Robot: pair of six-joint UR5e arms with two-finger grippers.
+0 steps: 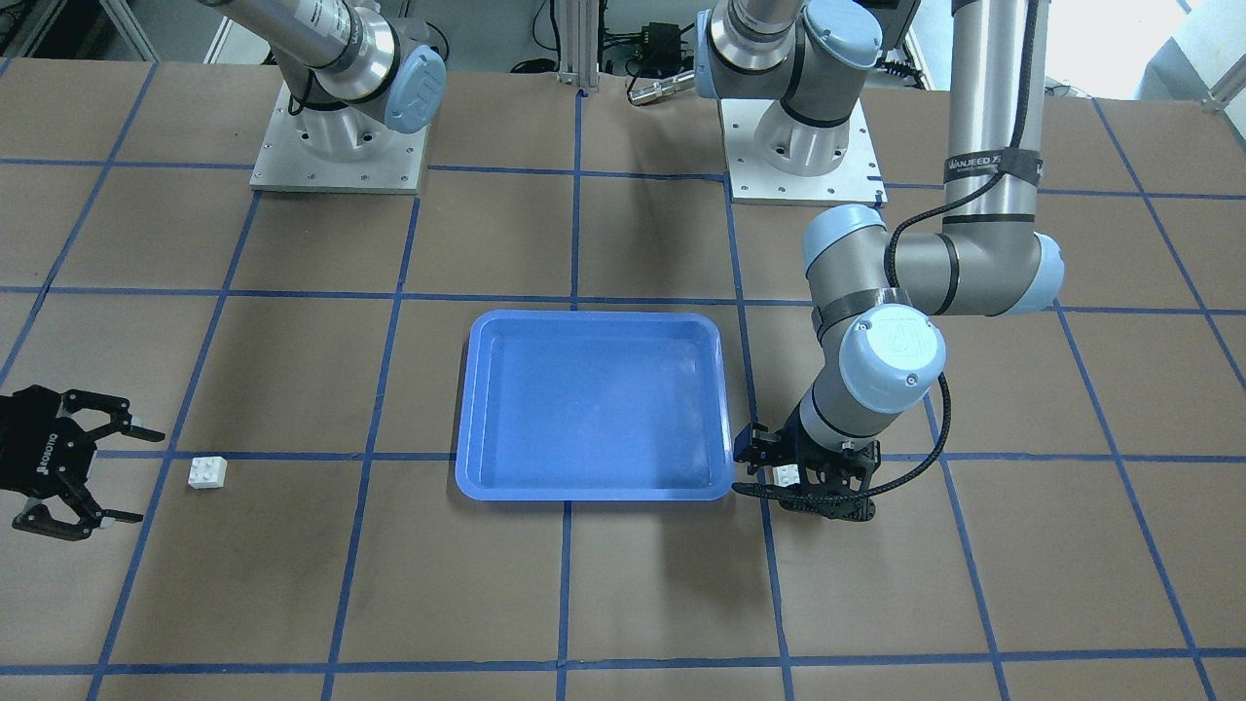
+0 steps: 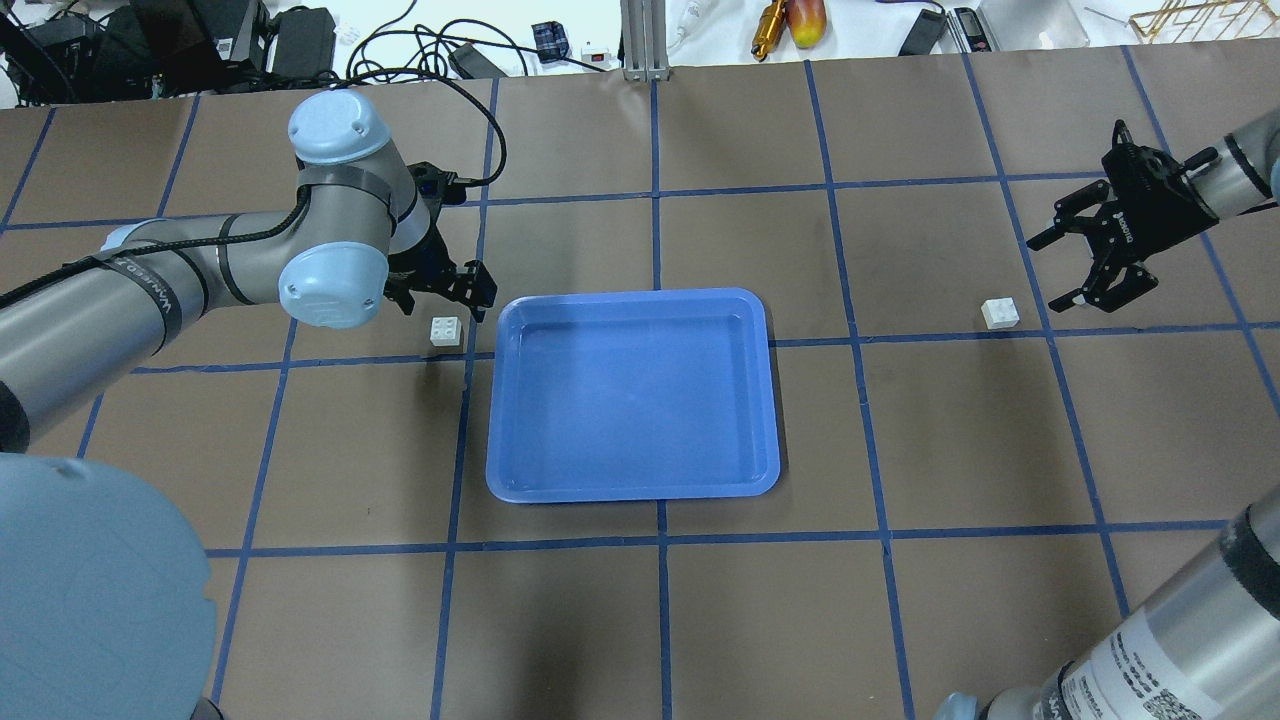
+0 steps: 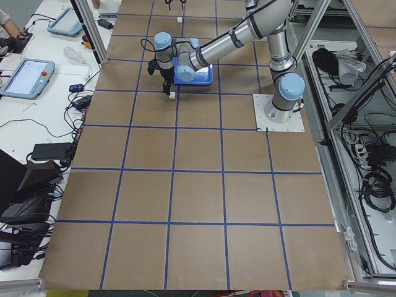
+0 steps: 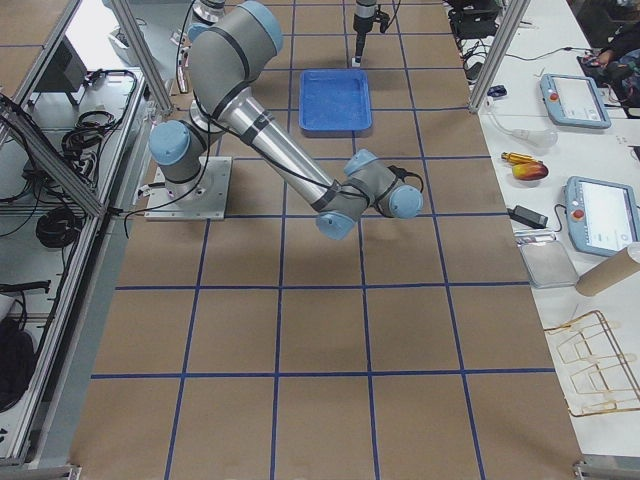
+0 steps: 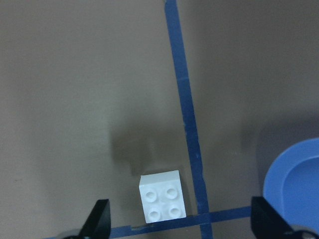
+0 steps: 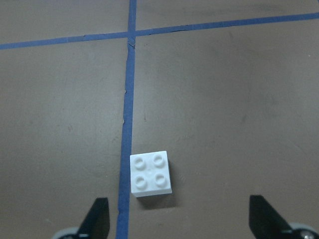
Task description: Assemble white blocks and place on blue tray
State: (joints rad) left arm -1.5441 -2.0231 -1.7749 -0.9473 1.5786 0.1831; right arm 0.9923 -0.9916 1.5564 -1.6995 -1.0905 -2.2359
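Note:
The blue tray (image 2: 633, 395) lies empty in the middle of the table; it also shows in the front view (image 1: 594, 404). One white block (image 2: 446, 331) sits just off the tray's far left corner, by a blue tape line. My left gripper (image 2: 443, 298) hovers open over it, and in the left wrist view the block (image 5: 163, 196) lies between the spread fingertips. A second white block (image 2: 1000, 313) sits to the right of the tray. My right gripper (image 2: 1048, 272) is open and empty beside it, with the block (image 6: 150, 174) ahead of its fingertips.
The brown table carries a grid of blue tape. The two arm bases (image 1: 339, 136) stand at the robot's side. Cables and tools (image 2: 790, 20) lie beyond the far table edge. The tray's corner (image 5: 294, 184) shows close to the left gripper.

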